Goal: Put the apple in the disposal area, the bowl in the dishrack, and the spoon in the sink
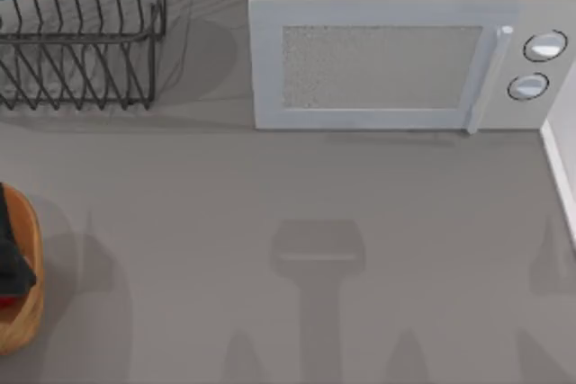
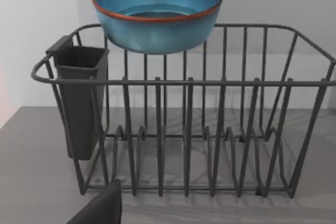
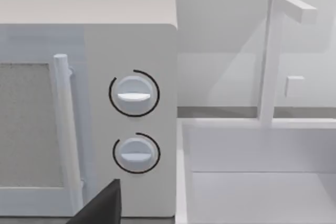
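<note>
The dishrack (image 2: 220, 129) is thin dark wire, with upright barred sides and a row of slanted prongs along its floor. A solid dark cutlery cup (image 2: 81, 98), squarish and matt, hangs on one end. The bowl (image 2: 157, 17) is round and glossy, glazed blue with a thin red-brown rim and a darker inside. It sits upright at the rack's far top rail, its base showing whole in front of the wire. From above, the rack stands at the table's (image 1: 270, 222) far left corner, and the table is flat matt grey.

At the left edge is the bin (image 1: 22, 321), rounded, tan-orange and wood-grained, with a thick rim. A glossy red sliver inside it is the apple (image 1: 7, 299), lying under a dark shape I cannot make out.

The microwave (image 1: 387, 60) is a smooth white box with a speckled door pane, a bar handle and two round knobs. Just beside it on the right is the sink (image 3: 252, 182), a pale square-walled basin with a straight raised rim and an angular white tap (image 3: 273, 56).

The left gripper (image 2: 100, 208) faces the rack from the front and touches nothing. The right gripper (image 3: 100, 205) faces the microwave's knobs and holds nothing. Of each claw I see one dark matt wedge, so I cannot tell whether either is apart or together
</note>
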### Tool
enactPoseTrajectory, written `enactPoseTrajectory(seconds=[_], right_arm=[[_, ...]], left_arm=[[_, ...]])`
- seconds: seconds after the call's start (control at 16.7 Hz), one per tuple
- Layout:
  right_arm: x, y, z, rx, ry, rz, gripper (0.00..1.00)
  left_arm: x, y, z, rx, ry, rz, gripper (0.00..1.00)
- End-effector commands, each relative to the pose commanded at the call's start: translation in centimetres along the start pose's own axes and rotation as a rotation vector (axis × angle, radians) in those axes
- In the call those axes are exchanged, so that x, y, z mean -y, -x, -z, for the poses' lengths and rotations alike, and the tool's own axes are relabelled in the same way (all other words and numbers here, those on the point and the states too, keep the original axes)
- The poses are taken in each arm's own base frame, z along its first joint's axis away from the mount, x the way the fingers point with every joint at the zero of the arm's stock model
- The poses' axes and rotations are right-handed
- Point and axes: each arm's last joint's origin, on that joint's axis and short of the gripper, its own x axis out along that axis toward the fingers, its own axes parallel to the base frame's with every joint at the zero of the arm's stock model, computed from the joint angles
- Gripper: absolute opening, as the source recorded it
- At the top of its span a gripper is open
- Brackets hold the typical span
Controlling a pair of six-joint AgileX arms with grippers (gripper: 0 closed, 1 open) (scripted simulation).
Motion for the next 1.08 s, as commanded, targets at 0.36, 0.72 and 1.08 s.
enactPoseTrajectory(seconds=[0.36, 0.72, 1.08], right_arm=[[0.5, -0.2, -1.1, -0.12, 0.044, 0.04, 1.0], [2.5, -2.6, -3.8, -0.603, 0.14, 0.123, 1.0], [6.6, -7.2, -4.8, -1.18, 0.128, 0.094, 1.0]], left_arm=[[0.0, 0.0, 0.0, 0.0, 0.0, 0.0, 1.0], [0.0, 0.0, 0.0, 0.0, 0.0, 0.0, 1.0], [0.0, 0.0, 0.0, 0.0, 0.0, 0.0, 1.0]])
